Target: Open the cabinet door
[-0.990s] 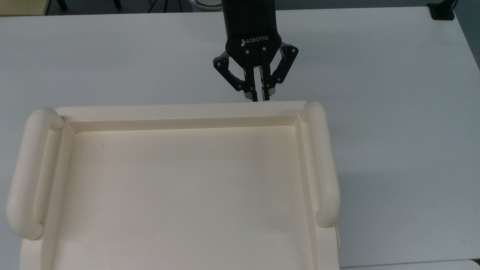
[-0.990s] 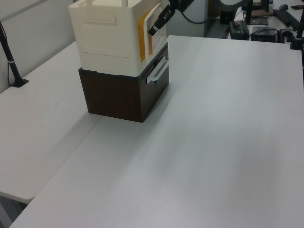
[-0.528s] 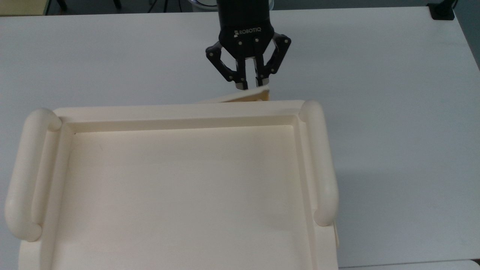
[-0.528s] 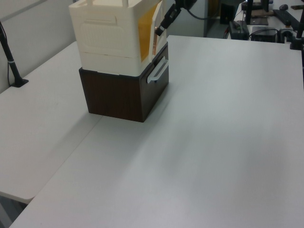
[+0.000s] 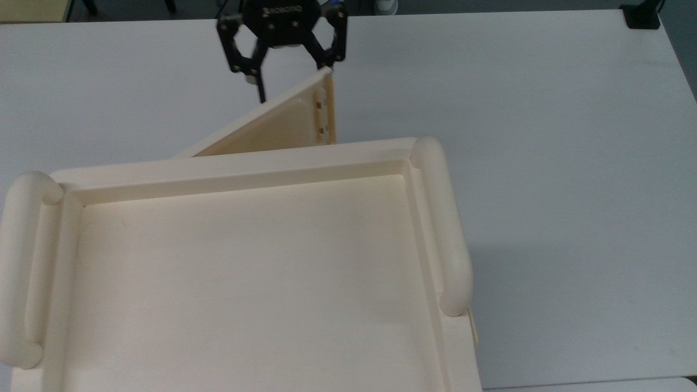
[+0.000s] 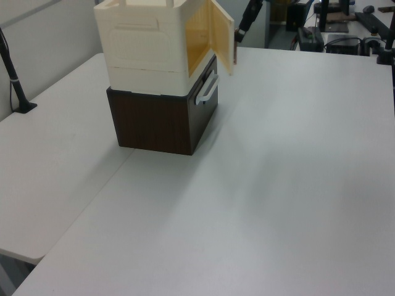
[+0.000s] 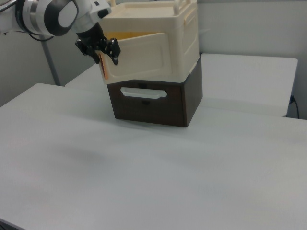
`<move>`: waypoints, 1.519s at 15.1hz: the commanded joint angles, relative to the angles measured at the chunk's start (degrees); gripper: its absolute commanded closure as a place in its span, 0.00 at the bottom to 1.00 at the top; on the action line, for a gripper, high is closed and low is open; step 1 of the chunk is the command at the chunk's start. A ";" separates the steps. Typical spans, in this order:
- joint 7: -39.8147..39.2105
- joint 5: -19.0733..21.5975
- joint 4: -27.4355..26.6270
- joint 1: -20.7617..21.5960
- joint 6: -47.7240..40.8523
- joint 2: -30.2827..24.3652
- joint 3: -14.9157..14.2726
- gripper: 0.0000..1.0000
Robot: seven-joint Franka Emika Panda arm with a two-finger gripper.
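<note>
The cream cabinet (image 5: 245,163) (image 6: 142,49) (image 7: 187,33) stands on a dark brown drawer unit. Its cabinet door (image 5: 277,125) (image 6: 221,31) (image 7: 144,60) stands swung well out from the front, hinged at the top view's left. Small copper-coloured bits (image 5: 321,114) sit along its free edge. My gripper (image 5: 288,73) (image 7: 101,50) hangs open just beyond that free edge. One of its fingers (image 5: 326,65) is right at the door's corner, and the other is off to the top view's left. Nothing is held between them.
The dark brown drawer unit (image 6: 154,123) (image 7: 148,103) has a white handle (image 6: 207,89) (image 7: 143,93) below the door. Two rounded side bars (image 5: 441,228) (image 5: 22,261) flank the recessed top. A white table (image 5: 544,163) spreads all around. A black pole (image 6: 15,74) stands at the left view's left.
The door swung from nearly shut to partly open. My gripper moved away from the cabinet and toward the top view's left, and its fingers went from shut on the door's edge to open.
</note>
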 commanded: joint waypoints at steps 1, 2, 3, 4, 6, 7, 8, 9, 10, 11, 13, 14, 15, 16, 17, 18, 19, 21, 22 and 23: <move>-5.05 -0.54 -2.23 -4.58 -4.04 -2.41 -1.25 0.20; -6.28 -0.54 -2.23 -5.72 -5.88 -2.93 -1.42 0.20; -7.77 -0.54 -2.23 -6.78 -7.56 -3.37 -1.51 0.16; -8.92 -0.54 -2.23 -7.66 -8.88 -3.81 -2.12 0.12; -10.24 -0.54 -2.06 -8.37 -11.08 -4.69 -4.40 0.00; -11.03 -0.54 -2.05 -8.63 -12.13 -5.04 -5.89 0.00; -11.21 -0.54 -1.71 -9.33 -13.19 -5.13 -7.04 0.00; -11.30 -0.71 -1.53 -9.60 -13.72 -5.22 -7.40 0.00; -11.39 -0.71 -1.53 -10.12 -14.16 -5.83 -7.84 0.00; -11.30 -0.71 -1.53 -10.65 -14.60 -6.19 -8.28 0.00; -11.04 -0.80 -0.31 -11.01 -18.36 -7.41 -10.03 0.00; -10.95 -0.80 0.05 -11.01 -20.47 -7.77 -11.08 0.00; -10.78 -0.80 0.84 -11.01 -22.23 -8.55 -11.53 0.00; -11.04 -0.80 1.02 -11.01 -23.38 -8.91 -11.62 0.00; -10.52 -0.80 1.20 -10.92 -24.00 -9.44 -11.62 0.00; -10.51 -0.80 1.20 -10.83 -24.53 -9.88 -11.62 0.00; -10.25 -0.71 1.28 -10.40 -25.58 -9.97 -11.36 0.00; -6.76 -0.71 1.37 -8.04 -27.78 -10.06 -10.92 0.00; -5.52 -0.71 1.29 -6.19 -28.31 -9.97 -10.92 0.00; -4.89 -0.71 1.29 -4.52 -29.19 -9.97 -10.92 0.00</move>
